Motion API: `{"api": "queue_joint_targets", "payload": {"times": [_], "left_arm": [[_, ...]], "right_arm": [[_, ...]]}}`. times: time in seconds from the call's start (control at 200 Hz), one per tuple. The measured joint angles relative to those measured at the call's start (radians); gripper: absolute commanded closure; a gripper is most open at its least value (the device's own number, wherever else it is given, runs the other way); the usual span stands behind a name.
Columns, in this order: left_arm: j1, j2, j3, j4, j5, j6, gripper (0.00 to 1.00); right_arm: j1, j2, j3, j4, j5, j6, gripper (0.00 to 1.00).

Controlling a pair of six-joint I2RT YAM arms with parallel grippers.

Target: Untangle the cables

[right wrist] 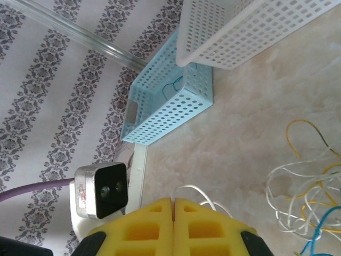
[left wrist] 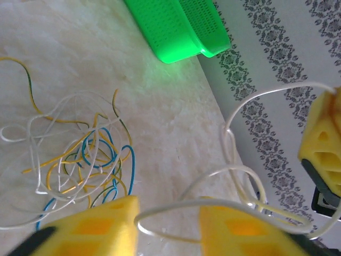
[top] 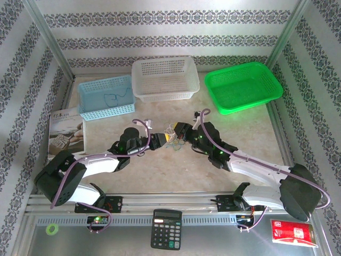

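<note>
Jaws first: the left gripper [left wrist: 168, 226] stands narrowly apart, with a white strand [left wrist: 170, 204] crossing the gap and not pinched. The right gripper [right wrist: 173, 216] is pressed fully together. The same strand runs up to it, so I judge it held there.

The cables [left wrist: 85, 160] lie as a loose heap of white, yellow and blue loops on the counter [top: 160, 170], just beside both grippers at mid-counter. One further loop lies inside the blue basket [top: 106, 98].

Step in hand, as judged: one white strand is being separated from the heap. The next move calls for the left jaws to close on it. The arms should then draw apart gently so the strand slides clear without dragging the heap.

Markings: the booklet [top: 66, 128] carries a printed heading too small to read. The red packet [top: 293, 233] and the calculator [top: 166, 229] show no legible brand.
</note>
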State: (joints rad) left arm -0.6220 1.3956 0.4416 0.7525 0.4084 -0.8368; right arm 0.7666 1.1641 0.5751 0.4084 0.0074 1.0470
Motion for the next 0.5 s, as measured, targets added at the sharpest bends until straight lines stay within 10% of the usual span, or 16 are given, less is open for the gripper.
{"api": "queue_joint_targets", "payload": {"times": [0.09,0.505], "left_arm": [[0.0,-0.016,0.002,-0.013,-0.006,0.021,1.0],[0.034,-0.336,0.084,-0.252,0.032,0.108,1.0]], "right_arm": [[-0.031,-0.022,-0.033,0.002,-0.002,0.007,1.0],[-0.188,-0.153,-0.175,-0.02,-0.028,0.023,1.0]]}}
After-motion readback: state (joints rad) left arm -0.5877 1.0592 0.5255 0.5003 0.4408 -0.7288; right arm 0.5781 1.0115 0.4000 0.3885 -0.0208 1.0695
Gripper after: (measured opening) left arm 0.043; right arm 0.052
